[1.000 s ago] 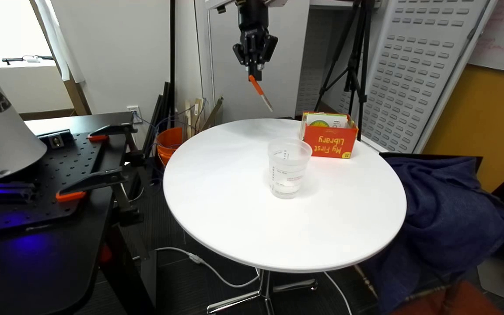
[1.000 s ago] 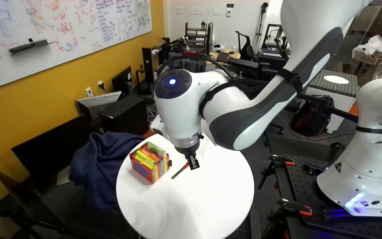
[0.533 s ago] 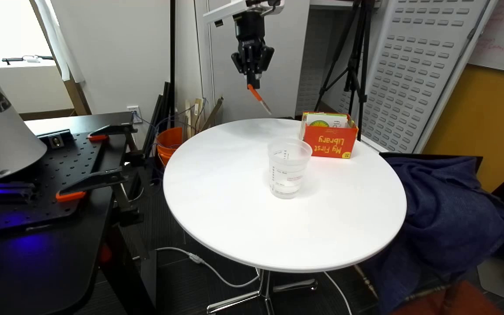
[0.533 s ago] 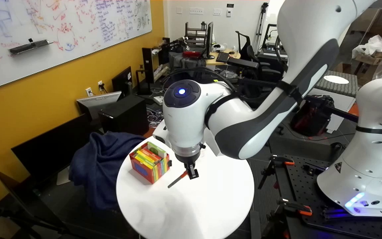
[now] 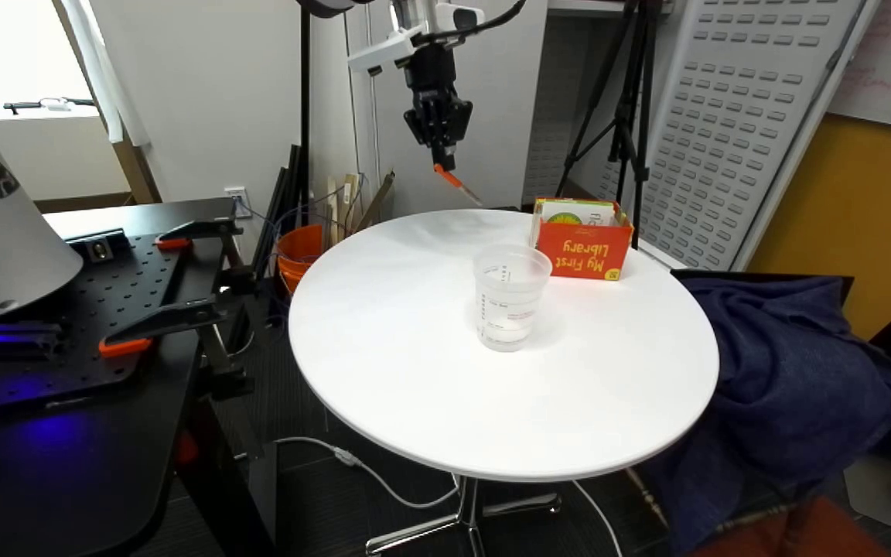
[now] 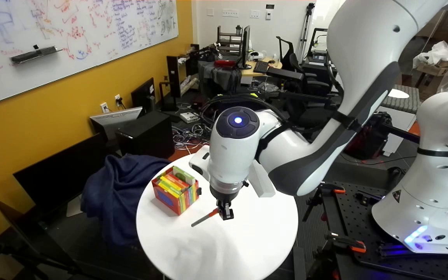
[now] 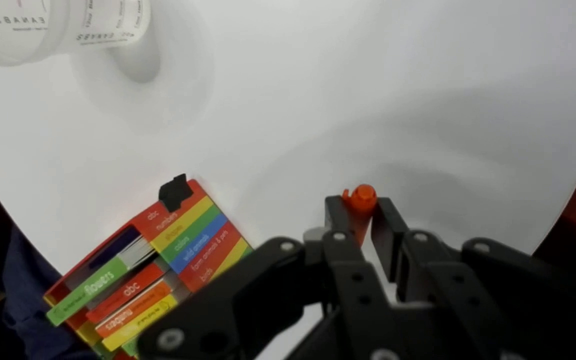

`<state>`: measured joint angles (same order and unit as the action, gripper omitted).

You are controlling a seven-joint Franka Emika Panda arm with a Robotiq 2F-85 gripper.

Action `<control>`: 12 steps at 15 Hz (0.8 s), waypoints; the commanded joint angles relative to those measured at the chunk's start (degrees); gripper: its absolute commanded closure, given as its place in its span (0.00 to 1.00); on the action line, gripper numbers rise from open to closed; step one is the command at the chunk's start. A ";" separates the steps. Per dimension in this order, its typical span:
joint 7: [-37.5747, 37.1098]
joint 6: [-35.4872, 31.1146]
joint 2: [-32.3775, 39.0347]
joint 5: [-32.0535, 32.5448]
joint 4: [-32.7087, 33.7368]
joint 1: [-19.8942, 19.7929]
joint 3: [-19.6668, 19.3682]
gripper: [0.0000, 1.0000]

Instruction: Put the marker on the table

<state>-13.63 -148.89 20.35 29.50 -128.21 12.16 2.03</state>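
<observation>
Slanting downward, the marker is clamped by its orange end in the pincer, above the tabletop, beside but apart from the book box; the clear cup stands near that box; placing seems the step in hand, release not yet done; next calls for a gentle descent clear of the box, then letting go

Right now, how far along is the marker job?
Done: the marker is gripped by the end effector. In hand: placement; in an exterior view it tilts clear above the round white table. Left, likely: lowering, then release, as the end effector is closed on it.
</observation>
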 commanded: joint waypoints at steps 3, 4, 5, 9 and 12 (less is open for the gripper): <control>-7.85 -5.62 -1.28 4.94 -3.95 3.67 -4.49 0.95; -8.81 -6.11 -1.21 5.61 -4.30 4.00 -4.92 0.57; -9.35 -6.14 -1.32 5.71 -4.55 4.16 -5.07 0.55; -10.45 -6.54 -1.36 5.53 -5.16 4.51 -5.60 0.27; -9.35 -6.66 -1.42 4.55 -5.19 3.88 -5.41 0.04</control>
<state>-21.87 -153.95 20.34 33.61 -131.89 15.64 -2.40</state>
